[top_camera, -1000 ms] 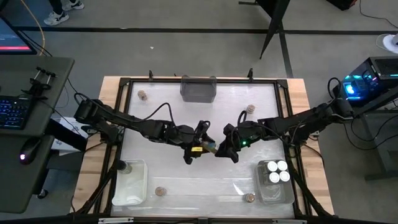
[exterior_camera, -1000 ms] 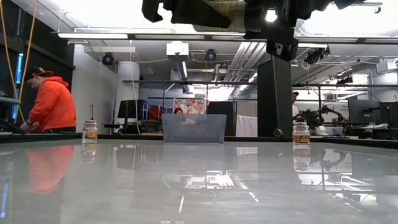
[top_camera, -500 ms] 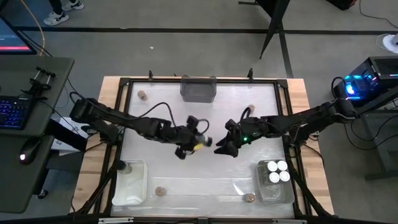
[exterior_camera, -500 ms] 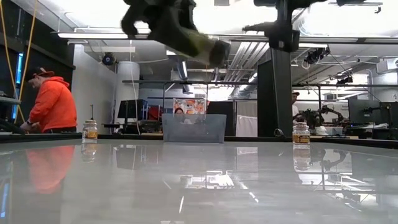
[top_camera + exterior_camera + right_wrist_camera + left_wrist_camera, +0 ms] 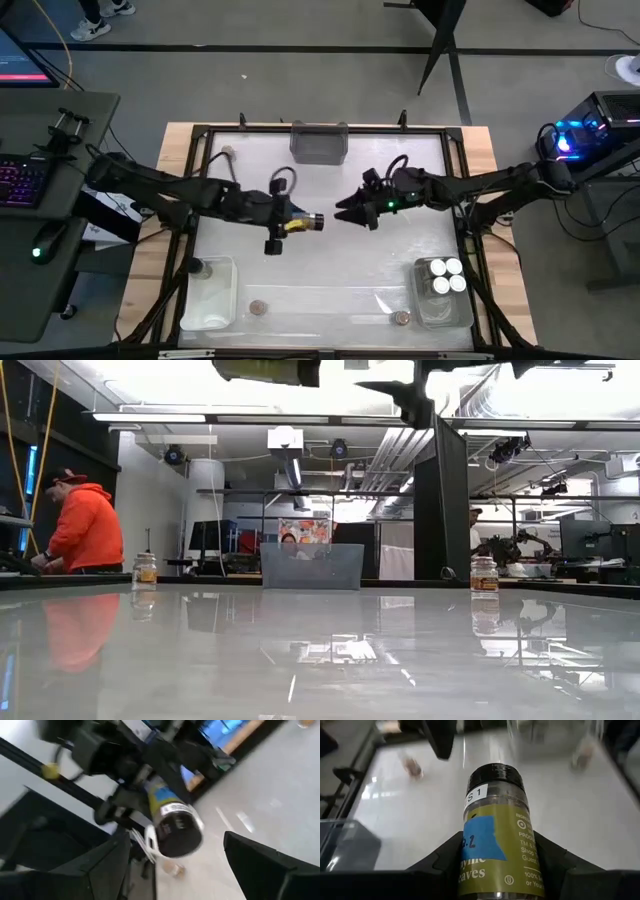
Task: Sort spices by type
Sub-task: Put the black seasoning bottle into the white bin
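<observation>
A spice jar (image 5: 496,827) with a black lid, an olive label and a strip of blue tape is in my left gripper (image 5: 298,223), above the table's middle. It lies level, with its lid (image 5: 318,221) toward the table's right. My right gripper (image 5: 344,213) is open, a short gap to the right of the lid, with its fingers pointing at it. In the right wrist view the jar (image 5: 172,822) shows lid-on between those spread fingers, untouched. Four white-lidded jars (image 5: 443,276) stand in the clear bin (image 5: 440,305) near the right corner. My left gripper pinches the jar's labelled body (image 5: 470,870) between its two fingers (image 5: 440,862), back toward the jar's bottom end. The fingers slant down from the table's left and lie along the jar. The jar is lifted clear and lies level, its lid end sticking out past the fingertips.
Single jars stand at the far left (image 5: 229,153), near the front edge (image 5: 259,308) (image 5: 401,318) and beside the left clear bin (image 5: 210,295). A grey bin (image 5: 319,142) sits at the far edge. A person in orange (image 5: 85,525) is beyond the table.
The two grippers, close together at the jar a second ago, have drawn apart. My left gripper has carried the jar toward the table's left and far side and turned it level. My right gripper has moved up and toward the far side, free of the jar.
</observation>
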Controlling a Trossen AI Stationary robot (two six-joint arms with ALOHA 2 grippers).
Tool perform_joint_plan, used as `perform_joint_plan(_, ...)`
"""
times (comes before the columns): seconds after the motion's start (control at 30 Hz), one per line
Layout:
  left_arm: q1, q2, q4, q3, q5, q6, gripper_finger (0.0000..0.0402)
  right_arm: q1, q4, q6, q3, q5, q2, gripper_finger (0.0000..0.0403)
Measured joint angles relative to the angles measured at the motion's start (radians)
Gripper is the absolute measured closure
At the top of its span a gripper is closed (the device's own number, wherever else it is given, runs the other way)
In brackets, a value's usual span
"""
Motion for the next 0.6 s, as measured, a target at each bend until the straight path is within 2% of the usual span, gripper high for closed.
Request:
perform_joint_plan(0.13, -0.017, -0.071, 0.184, -0.092, -0.097, -0.032, 0.0242, -0.018, 0.051, 0.108, 0.000, 0.023, 0.006, 0.0086)
perform_joint_plan(0.27, -0.022, -0.084, 0.218, -0.110, -0.237, -0.030, 0.0242, -0.030, 0.060, 0.268, 0.000, 0.053, 0.007, 0.0086)
perform_joint_plan(0.37, -0.013, -0.085, 0.292, -0.109, -0.240, -0.012, 0.0242, -0.025, 0.104, 0.296, -0.001, 0.104, 0.007, 0.0086)
perform_joint_plan(0.6, -0.005, -0.067, 0.347, -0.109, -0.230, 0.019, 0.0242, -0.025, 0.230, 0.317, -0.001, 0.123, 0.007, 0.0086)
